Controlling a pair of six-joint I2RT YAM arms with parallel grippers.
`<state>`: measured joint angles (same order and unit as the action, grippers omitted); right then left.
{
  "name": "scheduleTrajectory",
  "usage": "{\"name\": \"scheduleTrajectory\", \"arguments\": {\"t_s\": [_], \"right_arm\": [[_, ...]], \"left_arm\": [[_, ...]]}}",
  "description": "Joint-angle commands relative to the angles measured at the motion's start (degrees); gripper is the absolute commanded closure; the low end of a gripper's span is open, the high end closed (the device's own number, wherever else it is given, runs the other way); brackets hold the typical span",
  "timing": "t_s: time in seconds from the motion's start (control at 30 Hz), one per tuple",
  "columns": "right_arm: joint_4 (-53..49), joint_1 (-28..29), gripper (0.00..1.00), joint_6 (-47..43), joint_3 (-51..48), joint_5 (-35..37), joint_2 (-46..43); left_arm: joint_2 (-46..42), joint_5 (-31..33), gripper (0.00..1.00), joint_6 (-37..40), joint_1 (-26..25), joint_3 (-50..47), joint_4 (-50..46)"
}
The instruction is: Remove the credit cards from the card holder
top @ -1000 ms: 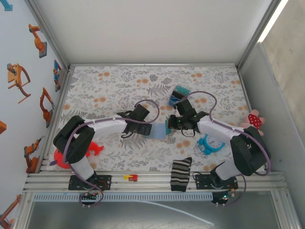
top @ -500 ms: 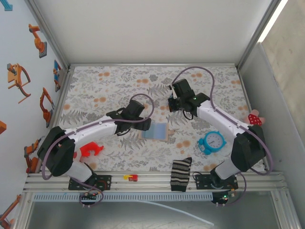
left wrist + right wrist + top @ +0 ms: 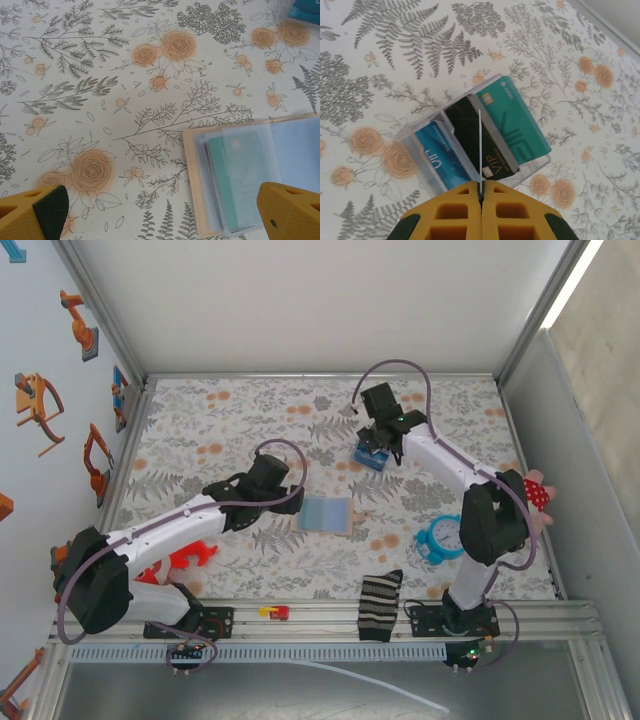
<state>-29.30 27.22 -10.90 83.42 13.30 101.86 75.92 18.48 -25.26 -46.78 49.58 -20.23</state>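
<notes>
Fingers (image 3: 452, 212) of right gripper (image 3: 481, 192) are clenching on a thin card (image 3: 480, 150), which is showing edge-on as a pale line sticking out from between the yellow tips. Directly below, a clear tray (image 3: 415, 137) is holding three credit cards side by side: blue card (image 3: 437, 160), black VIP card (image 3: 465, 130), teal card (image 3: 517, 125). From the top camera this tray (image 3: 372, 456) is sitting beyond the card holder (image 3: 327, 514) and slightly to its right, apart from it, with the right gripper hanging just over it.

Left gripper (image 3: 165, 215) is standing wide open, with its yellow fingers (image 3: 40, 215) spread and grasping nothing. It is hanging over the floral table cover (image 3: 100, 75) just left of the card holder. The card holder (image 3: 192, 190) is lying flat and unfolded, tan rim showing, clear sleeves fanned out. A sleeved card (image 3: 225, 180), greenish, is showing through one sleeve.

A blue alarm clock (image 3: 443, 537) is lying right of the card holder. A striped sock (image 3: 379, 605) is lying nearer the arm bases than the card holder, slightly right. A red plastic piece (image 3: 190, 556) is lying well left of the card holder, partly under the left arm. A pink polka-dot item (image 3: 536, 492) is sitting far right of the card holder, at the table edge.
</notes>
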Motion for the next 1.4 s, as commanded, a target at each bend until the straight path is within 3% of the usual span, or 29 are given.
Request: {"name": "scheduleTrajectory", "arguments": {"t_s": [0.0,0.23,0.63,1.37], "right_arm": [[1.6,-1.7,1.0,-7.0,3.5,-3.0,1.7],[0.4,-4.7,1.0,-12.7,8.3,-7.3,6.5],[-2.8,-9.1,1.0,-14.9,11.9,-14.5,10.1],[-5.1,-11.8,1.0,-17.5,13.2,-19.4,15.2]], "left_arm": [[-1.5,1.6,0.03,-1.3,0.6,-1.1,-0.7],[-1.1,1.6,0.03,-1.4,1.3,-1.2,-0.6],[-1.0,1.5,0.03,-2.3,2.2,-1.3,-1.0],[-0.8,1.0,0.03,-3.2,2.3,-1.6,-1.9]]}}
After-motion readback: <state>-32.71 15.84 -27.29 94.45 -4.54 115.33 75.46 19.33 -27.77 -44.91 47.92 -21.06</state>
